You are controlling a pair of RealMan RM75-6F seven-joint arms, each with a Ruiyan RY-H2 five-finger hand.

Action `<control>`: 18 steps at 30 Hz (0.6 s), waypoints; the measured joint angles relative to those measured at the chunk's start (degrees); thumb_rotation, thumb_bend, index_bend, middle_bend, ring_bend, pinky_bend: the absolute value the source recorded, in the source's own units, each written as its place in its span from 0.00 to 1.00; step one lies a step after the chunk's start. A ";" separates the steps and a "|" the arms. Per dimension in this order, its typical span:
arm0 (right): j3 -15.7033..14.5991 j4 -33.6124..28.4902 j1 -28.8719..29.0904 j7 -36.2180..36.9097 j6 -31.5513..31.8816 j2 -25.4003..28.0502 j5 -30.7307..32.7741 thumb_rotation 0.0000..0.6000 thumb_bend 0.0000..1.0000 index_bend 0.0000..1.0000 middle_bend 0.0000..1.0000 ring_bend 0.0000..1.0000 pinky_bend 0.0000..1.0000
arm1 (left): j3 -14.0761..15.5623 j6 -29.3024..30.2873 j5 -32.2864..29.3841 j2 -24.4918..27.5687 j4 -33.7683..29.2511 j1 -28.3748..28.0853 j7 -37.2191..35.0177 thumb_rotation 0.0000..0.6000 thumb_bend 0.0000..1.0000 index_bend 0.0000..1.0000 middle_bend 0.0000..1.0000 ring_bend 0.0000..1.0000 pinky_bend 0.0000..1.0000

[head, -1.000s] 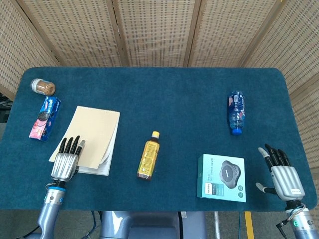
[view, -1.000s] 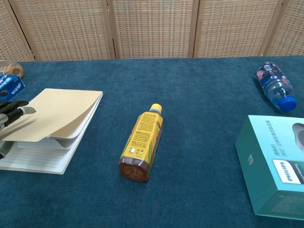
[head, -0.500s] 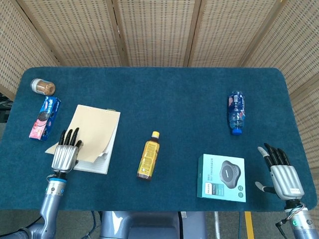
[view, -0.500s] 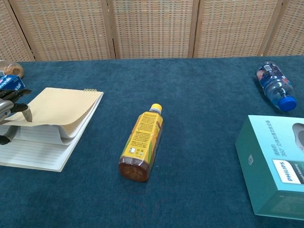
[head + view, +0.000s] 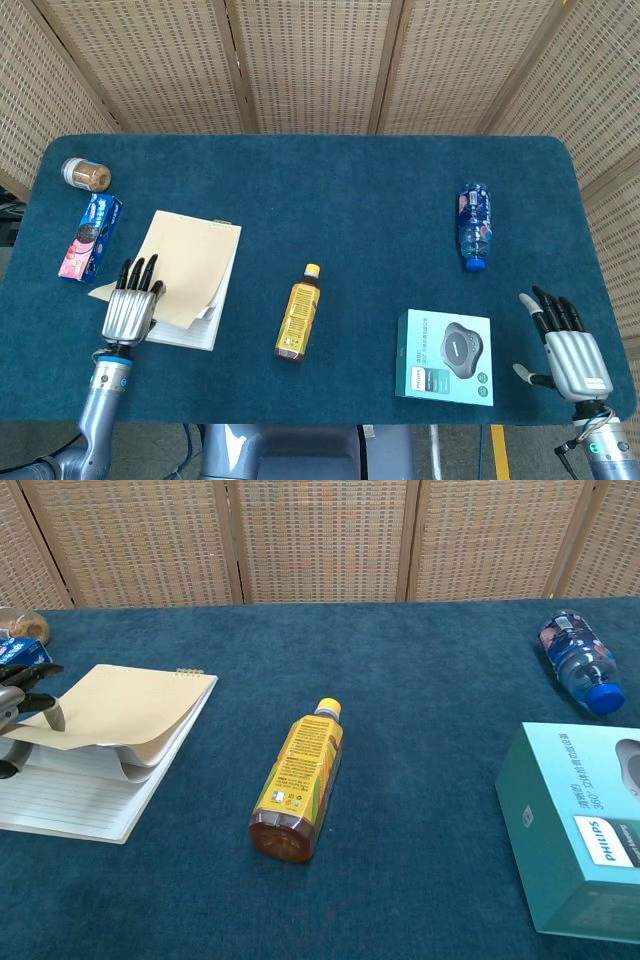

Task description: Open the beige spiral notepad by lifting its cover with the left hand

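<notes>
Left robot hand [image 5: 130, 308]: your left robot hand sits at the notepad's near left corner, fingers stretched forward over the cover's edge. In the chest view the fingers lie on top of the raised cover and the thumb shows under it, so you are pinching the cover.
Beige spiral notepad [image 5: 195, 265]: it lies on the table [image 5: 350, 190] to the left of the yellow bottle, spiral edge at the far side.
Cover [image 5: 115, 705]: it is lifted off the lined pages at the near left corner and bows upward; a few pages curl up with it, and the lined sheet below lies flat.
Right robot hand [image 5: 562, 340]: your right robot hand is held above the table's near right edge, just right of the teal box, fingers straight and spread, holding nothing.
Yellow bottle [image 5: 298, 313]: it lies on its side, cap pointing away from you, between the notepad and the teal box.
Teal box [image 5: 446, 356]: it sits flat, right of the yellow bottle.
Blue water bottle [image 5: 474, 225]: it lies on its side, beyond the teal box.
Biscuit packet [image 5: 91, 236]: it lies just left of the notepad.
Small jar [image 5: 87, 175]: it is just beyond the biscuit packet.
</notes>
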 measured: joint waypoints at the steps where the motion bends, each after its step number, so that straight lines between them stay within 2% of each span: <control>1: 0.01 0.00 0.00 0.01 0.00 0.01 0.02 1.00 0.00 0.00 0.00 0.00 0.00 | 0.06 0.01 -0.04 0.28 -0.45 0.03 -0.06 1.00 0.71 0.82 0.00 0.00 0.00; 12: 0.09 -0.12 -0.11 0.46 0.30 0.24 -0.05 1.00 0.00 0.00 0.00 0.00 0.00 | 2.02 -0.21 -0.37 4.75 -7.77 0.81 -0.07 1.00 0.72 0.82 0.00 0.00 0.00; 18: 0.18 -0.10 -0.21 1.06 0.51 0.48 -0.02 1.00 0.00 0.00 0.00 0.00 0.00 | 4.09 0.38 0.41 6.86 -11.82 1.79 0.60 1.00 0.72 0.82 0.00 0.00 0.00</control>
